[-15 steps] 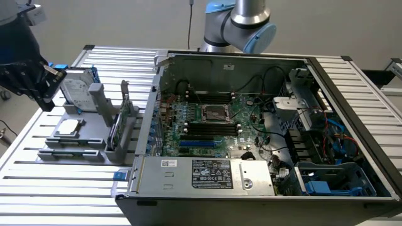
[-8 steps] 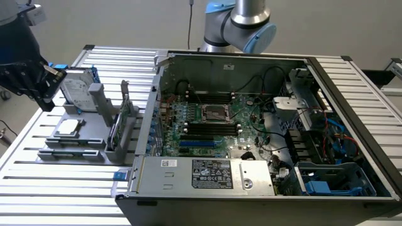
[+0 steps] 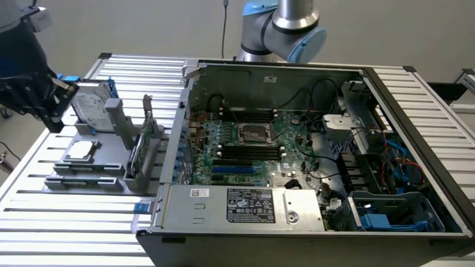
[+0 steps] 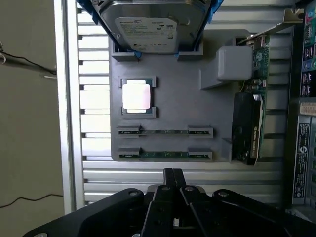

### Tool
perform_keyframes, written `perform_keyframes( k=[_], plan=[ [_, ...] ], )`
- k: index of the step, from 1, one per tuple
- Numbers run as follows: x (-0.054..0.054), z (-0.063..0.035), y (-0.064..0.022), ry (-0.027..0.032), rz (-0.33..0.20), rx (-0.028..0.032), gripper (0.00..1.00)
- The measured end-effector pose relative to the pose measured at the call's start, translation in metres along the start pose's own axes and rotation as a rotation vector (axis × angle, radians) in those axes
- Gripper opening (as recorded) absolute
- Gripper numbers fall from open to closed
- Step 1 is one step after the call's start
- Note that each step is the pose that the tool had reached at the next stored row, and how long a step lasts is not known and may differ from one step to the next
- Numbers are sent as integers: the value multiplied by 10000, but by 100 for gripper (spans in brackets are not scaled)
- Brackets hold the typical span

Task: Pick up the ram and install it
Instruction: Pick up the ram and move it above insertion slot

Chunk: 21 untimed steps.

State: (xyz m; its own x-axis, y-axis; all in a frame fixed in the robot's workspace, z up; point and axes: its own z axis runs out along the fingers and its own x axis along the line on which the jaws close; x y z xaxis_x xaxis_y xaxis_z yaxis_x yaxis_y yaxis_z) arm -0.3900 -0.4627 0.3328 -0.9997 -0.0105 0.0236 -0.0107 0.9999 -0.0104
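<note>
Claw (image 4: 173,174): clenched on nothing, above the counter (image 4: 94,173) beside the gray tray (image 4: 173,106)
Ram (image 4: 165,132): lying in a tray slot, untouched, a second stick alongside

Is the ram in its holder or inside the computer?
In the flat grey plastic holder: two long green ram sticks lie in its clips.

Metal, plastic and board on the desk (image 3: 67,219)
The desk was ribbed pale metal; the holder (image 4: 173,113) matt grey plastic; the hard drive (image 4: 148,29) smooth metal with a white paper label; the processor (image 4: 136,96) glossy silver; the ram (image 4: 165,154) green circuit board; the hand (image 4: 173,173) matt black
</note>
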Motion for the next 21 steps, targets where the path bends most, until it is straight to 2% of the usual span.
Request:
perform_keyframes(
  k=[21],
  plan=[
    [-4, 198, 3, -40, -3823, 90, 11]
  ],
)
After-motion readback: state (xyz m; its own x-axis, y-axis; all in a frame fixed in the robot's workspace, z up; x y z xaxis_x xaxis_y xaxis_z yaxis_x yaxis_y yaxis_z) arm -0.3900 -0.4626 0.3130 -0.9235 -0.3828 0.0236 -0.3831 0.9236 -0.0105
